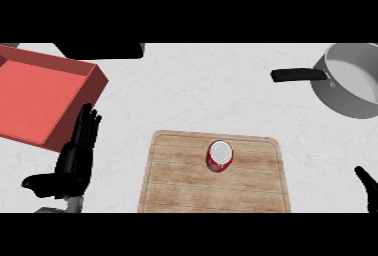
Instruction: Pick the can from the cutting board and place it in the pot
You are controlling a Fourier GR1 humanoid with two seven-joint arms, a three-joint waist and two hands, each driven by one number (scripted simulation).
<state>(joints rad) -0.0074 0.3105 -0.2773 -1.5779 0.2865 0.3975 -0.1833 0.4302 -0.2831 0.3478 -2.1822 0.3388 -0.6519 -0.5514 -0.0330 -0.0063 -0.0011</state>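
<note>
the red can (220, 155) stands untouched on the cutting board (181, 185); the right hand (368, 189), grip unreadable, should wrap its sides; left hand (74, 155) rests open.

One head view looks steeply down on the counter (221, 100) from above.

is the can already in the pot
No, the can stands upright on the cutting board, apart from the pot at the upper right.
</note>
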